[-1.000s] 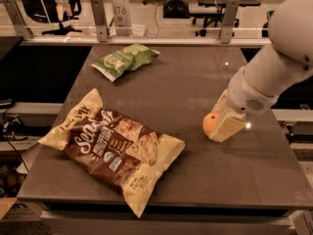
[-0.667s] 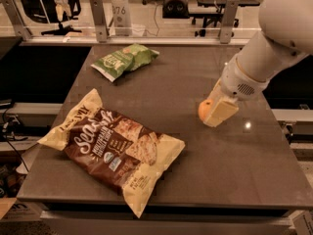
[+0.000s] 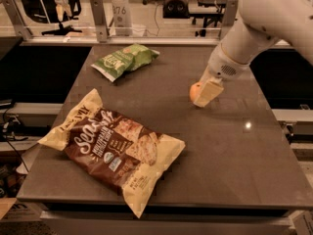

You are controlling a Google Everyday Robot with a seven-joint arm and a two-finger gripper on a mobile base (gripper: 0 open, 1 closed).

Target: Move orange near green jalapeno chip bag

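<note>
The orange [image 3: 195,90] is a small bright-orange fruit near the middle right of the dark table, mostly hidden behind my gripper. My gripper [image 3: 203,92] is shut on the orange, a pale finger [image 3: 207,92] covering its right side, just above the tabletop. The green jalapeno chip bag [image 3: 124,60] lies flat at the back left of the table, well to the left of and beyond the orange.
A large brown-and-yellow chip bag [image 3: 115,148] lies at the front left of the table [image 3: 234,165]. My white arm [image 3: 264,18] reaches in from the upper right. A railing with posts [image 3: 98,18] runs behind the table's back edge.
My gripper has carried the orange to the left and toward the back of the table, closer to the green bag. Both bags have stayed put.
</note>
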